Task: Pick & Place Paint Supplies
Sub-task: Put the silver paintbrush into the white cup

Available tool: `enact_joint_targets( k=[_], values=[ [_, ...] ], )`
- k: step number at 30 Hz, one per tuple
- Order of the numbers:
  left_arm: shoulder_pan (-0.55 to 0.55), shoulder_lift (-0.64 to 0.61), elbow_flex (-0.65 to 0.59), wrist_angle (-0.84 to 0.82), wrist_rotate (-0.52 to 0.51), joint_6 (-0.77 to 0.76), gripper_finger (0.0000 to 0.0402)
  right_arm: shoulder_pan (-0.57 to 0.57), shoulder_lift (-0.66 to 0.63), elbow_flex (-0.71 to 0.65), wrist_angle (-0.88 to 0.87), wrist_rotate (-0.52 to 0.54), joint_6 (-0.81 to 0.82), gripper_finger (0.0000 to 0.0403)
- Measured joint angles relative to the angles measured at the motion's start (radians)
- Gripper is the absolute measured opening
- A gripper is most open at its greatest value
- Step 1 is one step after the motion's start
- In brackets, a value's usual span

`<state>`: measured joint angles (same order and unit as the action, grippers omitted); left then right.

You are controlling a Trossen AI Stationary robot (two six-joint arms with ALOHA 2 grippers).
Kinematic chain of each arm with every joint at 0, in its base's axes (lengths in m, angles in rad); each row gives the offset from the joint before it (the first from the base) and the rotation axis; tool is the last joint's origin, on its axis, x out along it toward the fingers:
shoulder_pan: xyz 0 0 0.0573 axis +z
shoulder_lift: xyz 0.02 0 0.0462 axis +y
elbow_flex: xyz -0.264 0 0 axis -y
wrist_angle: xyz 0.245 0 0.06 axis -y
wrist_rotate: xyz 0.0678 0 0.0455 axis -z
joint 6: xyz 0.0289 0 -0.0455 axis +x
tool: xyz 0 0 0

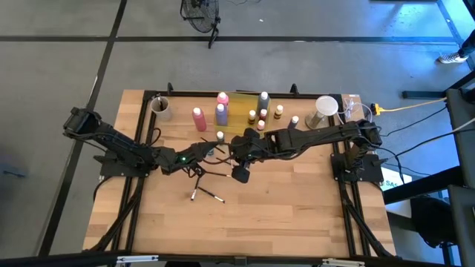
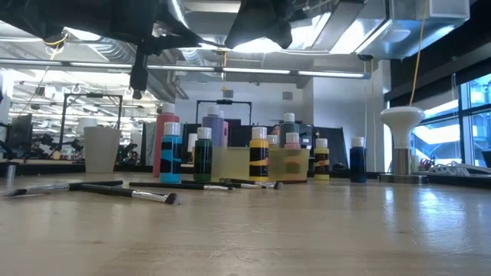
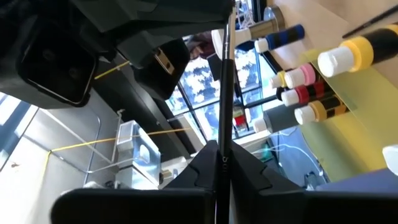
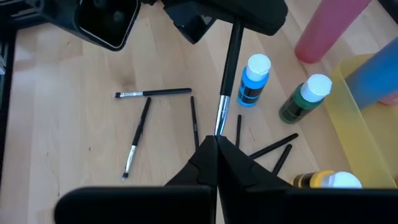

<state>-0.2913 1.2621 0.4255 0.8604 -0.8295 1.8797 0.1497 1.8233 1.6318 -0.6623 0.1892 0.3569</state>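
A thin dark brush (image 4: 229,68) with a metal ferrule hangs in the air between the two claws above the middle of the desk (image 1: 297,215). The right claw (image 4: 216,142) is pressed together on its bristle end, and the left claw (image 3: 222,155) is pinched shut on the handle end, so both grip the same brush at once. In the high view the two claws meet just in front of the translucent yellow tray (image 1: 239,113).

Below them more brushes lie loose on the wood: two (image 4: 138,127) crossing each other to one side and several (image 4: 273,149) fanned out beneath the held one. A small blue paint bottle (image 4: 254,81) and a green one (image 4: 305,98), both white-capped, stand close by, next to a tall pink squeeze bottle (image 4: 326,28).

Further back, a purple squeeze bottle (image 1: 221,113) stands at the tray's edge, and small yellow and brown bottles (image 1: 263,115) stand in the tray around a tall grey bottle (image 1: 264,101). A pale round cup (image 1: 161,107) stands at the desk's rear left corner, and another (image 1: 325,110) at the rear right
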Motion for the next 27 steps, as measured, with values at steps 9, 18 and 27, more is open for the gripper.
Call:
enact_joint_targets(
  k=[9, 18, 27],
  values=[
    [0.0, -0.003, 0.002, 0.011, -0.041, -0.024, 0.0008, -0.001, 0.002, -0.001, -0.023, 0.009, -0.058, 0.0062],
    [0.0, -0.03, 0.031, 0.005, -0.183, -0.191, 0.0008, -0.006, -0.014, -0.001, -0.031, 0.017, -0.045, 0.0154],
    [0.074, -0.37, 0.032, -0.152, -0.215, -0.522, 0.0008, 0.039, -0.045, -0.001, -0.062, 0.017, 0.024, 0.0158]
  ],
)
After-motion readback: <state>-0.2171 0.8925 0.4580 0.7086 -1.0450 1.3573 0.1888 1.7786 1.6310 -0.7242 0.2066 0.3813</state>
